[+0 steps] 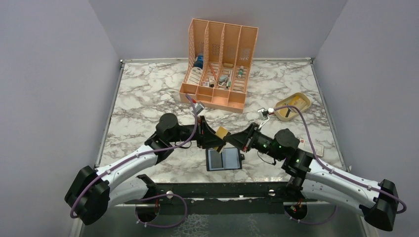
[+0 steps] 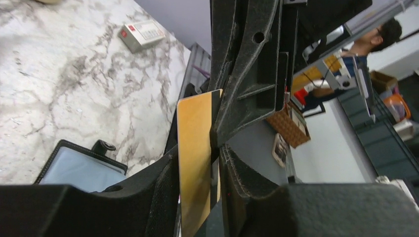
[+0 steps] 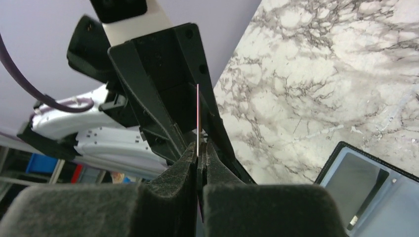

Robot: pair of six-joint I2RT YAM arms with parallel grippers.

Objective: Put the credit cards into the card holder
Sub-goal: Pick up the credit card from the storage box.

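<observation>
A tan-gold credit card (image 1: 222, 133) hangs in the air between my two grippers, above the open black card holder (image 1: 224, 159). My right gripper (image 1: 233, 138) is shut on the card's edge; in the right wrist view (image 3: 199, 145) the card (image 3: 198, 116) shows edge-on. My left gripper (image 1: 213, 137) straddles the card with its jaws apart. In the left wrist view (image 2: 198, 150) the card (image 2: 195, 168) lies against one finger, with a gap to the other. The holder also shows in both wrist views (image 2: 79, 168) (image 3: 375, 182). A whitish box with red marks (image 1: 314, 147) lies on the table at the right.
A tall orange slotted organizer (image 1: 217, 64) stands at the back centre. A beige oval dish (image 1: 292, 106) sits at the back right. The marble table's (image 1: 143, 98) near edge lies just below the holder. Grey walls enclose three sides.
</observation>
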